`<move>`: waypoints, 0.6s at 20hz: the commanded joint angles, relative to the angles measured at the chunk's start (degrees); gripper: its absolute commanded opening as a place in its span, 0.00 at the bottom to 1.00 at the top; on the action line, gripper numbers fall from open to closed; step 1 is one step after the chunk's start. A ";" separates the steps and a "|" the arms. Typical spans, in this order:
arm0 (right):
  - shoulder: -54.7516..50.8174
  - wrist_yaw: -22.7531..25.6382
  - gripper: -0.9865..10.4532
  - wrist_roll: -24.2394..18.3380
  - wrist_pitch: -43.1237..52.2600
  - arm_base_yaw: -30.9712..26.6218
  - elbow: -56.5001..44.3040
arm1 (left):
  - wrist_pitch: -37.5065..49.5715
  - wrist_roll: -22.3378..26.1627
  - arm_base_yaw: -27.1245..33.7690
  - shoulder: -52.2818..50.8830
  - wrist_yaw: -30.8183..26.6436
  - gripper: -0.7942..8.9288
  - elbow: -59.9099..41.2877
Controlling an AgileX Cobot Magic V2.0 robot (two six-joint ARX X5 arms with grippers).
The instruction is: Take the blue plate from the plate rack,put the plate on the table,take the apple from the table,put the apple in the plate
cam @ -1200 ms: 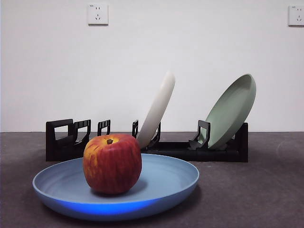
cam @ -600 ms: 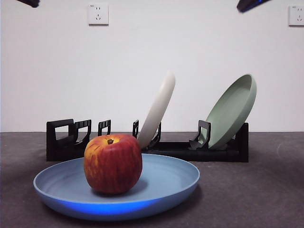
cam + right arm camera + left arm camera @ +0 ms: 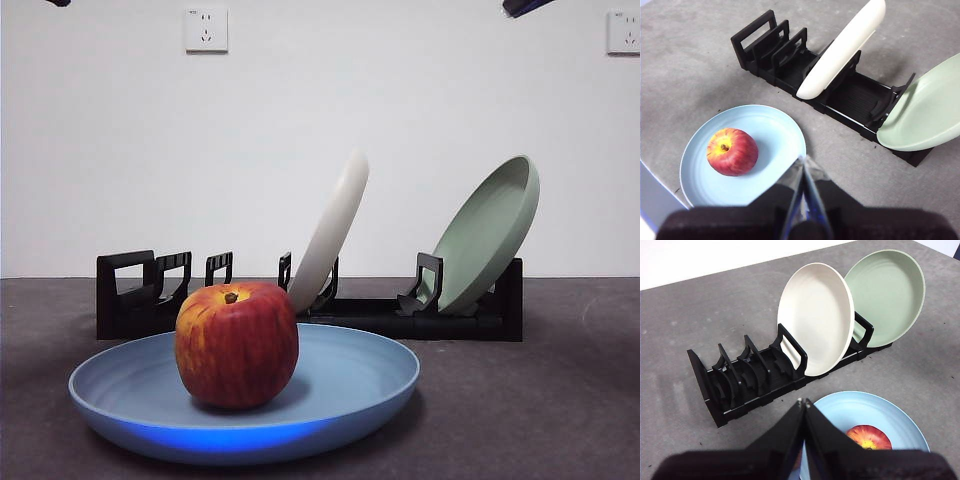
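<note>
The left gripper (image 3: 804,402) is hanging high over the table (image 3: 560,400), its jaws pressed together with nothing between them. In the front view it is showing only as a black tip (image 3: 58,3) at the top left corner. The rack (image 3: 755,380) and the plate (image 3: 900,417) are both lying well below it — the plate just under its tips in the wrist view, the rack beyond.

In the front view, the rack (image 3: 140,295) is sitting at the back, with a cream plate (image 3: 330,235) and a green plate (image 3: 490,235) leaning in its slots. The blue plate (image 3: 360,385) is lying flat on the table in front of the rack, and the apple (image 3: 237,344) is sitting upright in it, left of the plate's middle, stem up.

The right gripper (image 3: 804,161) is also hanging high, its jaws closed and empty — a dark tip (image 3: 525,6) at the top right corner. The apple (image 3: 732,151) and plate (image 3: 775,135) are lying well below it and off to one side.
</note>
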 commanded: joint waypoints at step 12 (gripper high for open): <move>-0.04 0.17 0.09 0.61 0.11 -0.02 -0.50 | 4.20 8.31 15.23 -8.92 4.13 0.08 -6.43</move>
